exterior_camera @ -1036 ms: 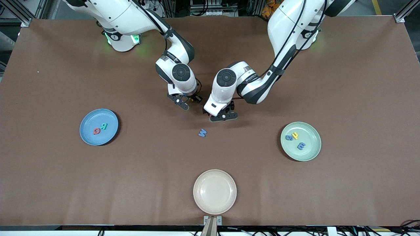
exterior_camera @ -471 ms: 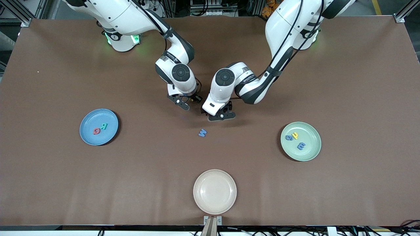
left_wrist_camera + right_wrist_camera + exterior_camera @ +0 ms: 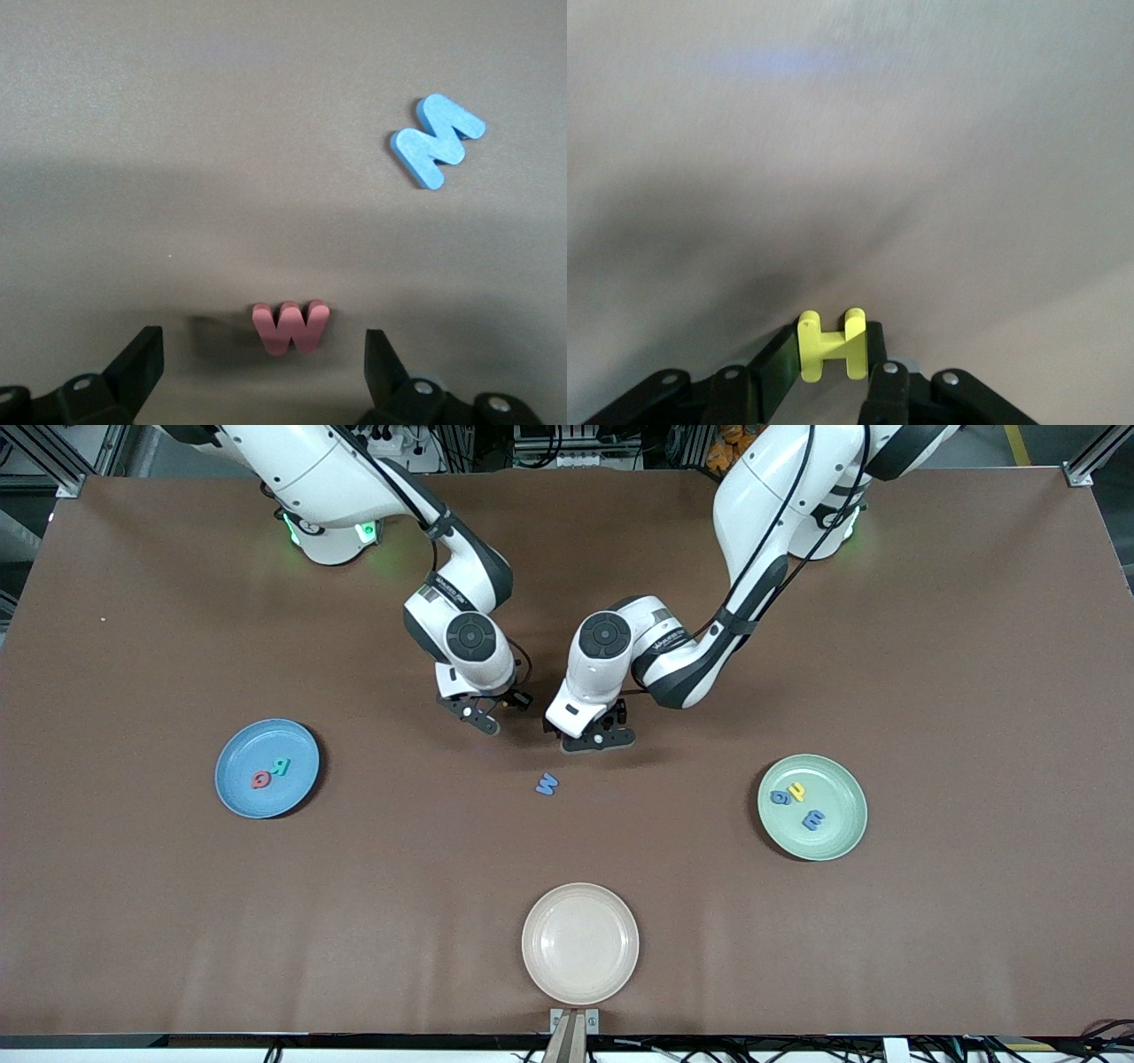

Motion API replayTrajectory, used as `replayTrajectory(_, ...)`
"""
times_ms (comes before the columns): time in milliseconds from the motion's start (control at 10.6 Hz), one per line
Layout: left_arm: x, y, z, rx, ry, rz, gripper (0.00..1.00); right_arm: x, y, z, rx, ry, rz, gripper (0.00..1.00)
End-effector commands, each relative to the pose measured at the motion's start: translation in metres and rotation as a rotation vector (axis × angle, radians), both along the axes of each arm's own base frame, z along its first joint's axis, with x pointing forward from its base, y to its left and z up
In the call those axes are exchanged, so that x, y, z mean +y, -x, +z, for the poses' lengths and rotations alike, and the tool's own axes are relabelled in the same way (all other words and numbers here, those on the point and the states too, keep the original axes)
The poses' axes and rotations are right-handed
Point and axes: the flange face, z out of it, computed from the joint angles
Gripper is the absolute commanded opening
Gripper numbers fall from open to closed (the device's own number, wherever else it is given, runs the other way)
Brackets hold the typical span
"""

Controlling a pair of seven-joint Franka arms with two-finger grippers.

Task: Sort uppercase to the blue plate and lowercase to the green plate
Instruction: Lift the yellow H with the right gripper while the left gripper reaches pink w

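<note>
Brown cloth covers the table (image 3: pixel 930 646); three plates sit on it.

Done so far, as it reads: blue plate (image 3: pixel 239 793), toward the right arm's end, holds the red Q (image 3: pixel 260 779) and the teal-green R (image 3: pixel 281 766). Green plate (image 3: pixel 837 841), toward the left arm's end, holds the blue g (image 3: pixel 780 797), the yellow h (image 3: pixel 797 790) and the blue m (image 3: pixel 812 819). Cream plate (image 3: pixel 580 943), nearest the front camera, holds nothing and is not part of the sort.

In hand: right gripper (image 3: pixel 833 376) is clamped on the yellow H (image 3: pixel 831 343), held up over bare cloth at mid-table, well apart from the blue plate. Left gripper (image 3: pixel 266 363) hangs low over mid-table with its jaws spread wide, the red w (image 3: pixel 291 326) lying on the cloth between its fingers (image 3: pixel 142 359), not yet pinched.

Left on the table: light-blue M (image 3: pixel 547 783), flat on the cloth near the red w and nearer the front camera than it, untouched.

Tally: five of eight letters placed. Remaining, by my judgement: carry H to the blue plate, grip w and take it to the green plate, then M to the blue plate.
</note>
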Motion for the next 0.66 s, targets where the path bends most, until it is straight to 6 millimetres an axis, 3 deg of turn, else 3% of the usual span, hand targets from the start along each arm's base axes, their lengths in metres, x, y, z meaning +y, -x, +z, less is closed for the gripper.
replayTrajectory(0,-0.004,0.002,-0.006,-0.03,0.005,0.005,1.0,-0.031,-0.018,0.015,0.008,0.01,0.066,0.28)
replayTrajectory(282,-0.009,0.009,-0.016,-0.041,-0.004,-0.03,0.96,-0.076,-0.044,0.027,0.038,0.011,0.165,0.28)
replayTrajectory(565,-0.009,0.007,-0.012,-0.059,-0.009,-0.047,0.96,-0.09,-0.052,0.03,0.043,0.011,0.187,0.28)
